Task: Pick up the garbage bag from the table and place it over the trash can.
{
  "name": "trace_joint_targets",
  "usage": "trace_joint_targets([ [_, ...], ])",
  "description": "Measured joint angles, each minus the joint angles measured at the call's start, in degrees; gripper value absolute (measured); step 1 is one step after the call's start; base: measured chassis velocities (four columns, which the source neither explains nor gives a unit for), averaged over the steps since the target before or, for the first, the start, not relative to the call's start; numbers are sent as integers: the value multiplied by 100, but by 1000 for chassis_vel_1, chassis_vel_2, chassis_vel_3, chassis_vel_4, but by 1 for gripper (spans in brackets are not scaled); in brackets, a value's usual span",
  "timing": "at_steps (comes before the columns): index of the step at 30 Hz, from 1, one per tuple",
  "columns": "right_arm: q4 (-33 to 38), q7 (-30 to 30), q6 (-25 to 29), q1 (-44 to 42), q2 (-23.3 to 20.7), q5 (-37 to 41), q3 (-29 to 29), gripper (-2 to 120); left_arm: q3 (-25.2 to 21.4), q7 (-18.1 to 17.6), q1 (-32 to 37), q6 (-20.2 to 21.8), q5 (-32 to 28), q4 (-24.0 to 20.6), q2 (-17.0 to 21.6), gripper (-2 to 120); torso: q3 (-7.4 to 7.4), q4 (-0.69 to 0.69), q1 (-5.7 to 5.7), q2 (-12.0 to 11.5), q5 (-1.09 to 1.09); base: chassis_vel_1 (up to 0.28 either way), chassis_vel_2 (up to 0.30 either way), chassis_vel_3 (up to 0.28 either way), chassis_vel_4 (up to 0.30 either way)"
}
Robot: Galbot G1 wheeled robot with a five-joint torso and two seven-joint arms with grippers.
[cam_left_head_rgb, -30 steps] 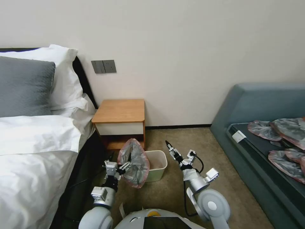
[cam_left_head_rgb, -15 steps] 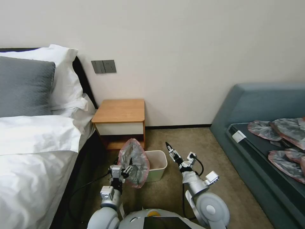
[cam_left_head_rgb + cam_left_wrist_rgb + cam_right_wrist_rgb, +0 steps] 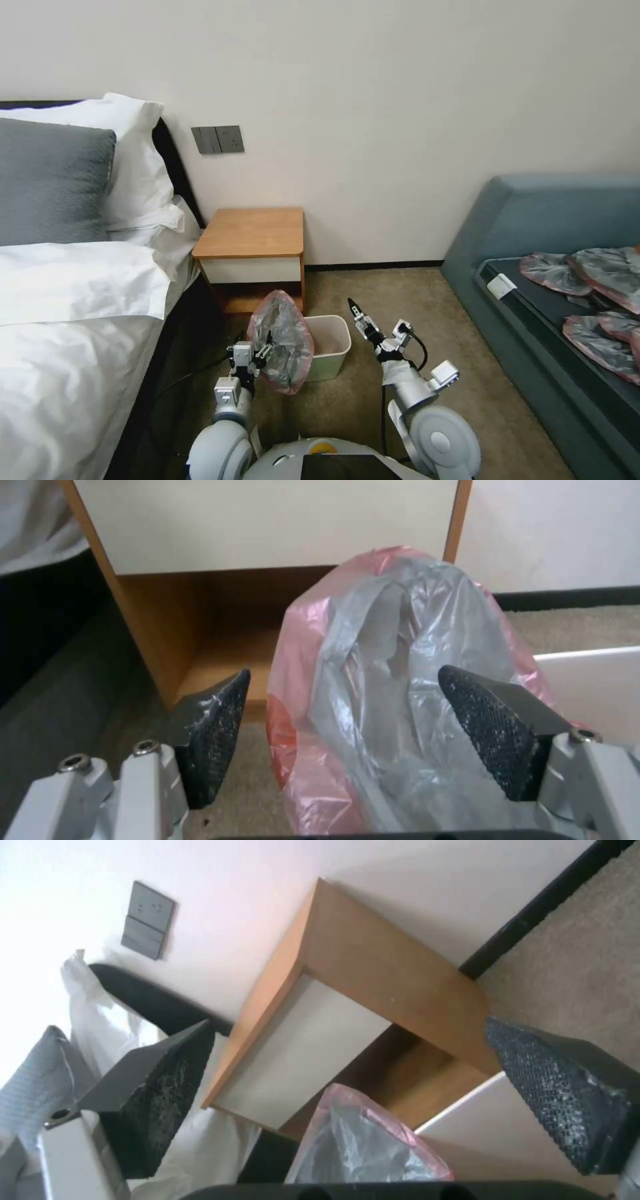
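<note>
Plastic, thin, crinkly, translucent grey with a pinkish-red rim, the garbage bag [image 3: 281,341] stands at the nine-o'clock edge of the small cream-beige rectangular trash can [image 3: 329,346], off the orange-topped desk [image 3: 253,233] at twelve o'clock. The left tool [image 3: 360,730] is spread wide, the bag loose between its pads, apparently ungripped. The right tool [image 3: 355,311] gapes empty at three o'clock, probably placed to catch the rim.

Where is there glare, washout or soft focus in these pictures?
Head view: even light, no glare, a soft shadow beside the garbage bag. Left wrist view: the bag's plastic shows shiny highlights, and the table behind looks soft. Right wrist view: the wall is washed out white.
</note>
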Motion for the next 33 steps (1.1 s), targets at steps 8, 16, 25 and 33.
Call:
trace_joint_targets([
  [8,-30,2,14,-15,76,-82,-23,100,66,-153,-212,193,-187,85,65,72,0,0,0,0,0,0,0,0,0],
  [16,-40,12,17,-83,106,-149,-61,100,140,-250,-328,319,-242,138,129,67,0,0,0,0,0,0,0,0,0],
  [25,31,54,17,-149,199,-225,-45,100,311,-268,-609,385,-394,298,254,64,0,0,0,0,0,0,0,0,0],
  [33,40,87,27,-179,230,-273,-10,100,484,-314,-896,496,-447,525,302,64,0,0,0,0,0,0,0,0,0],
])
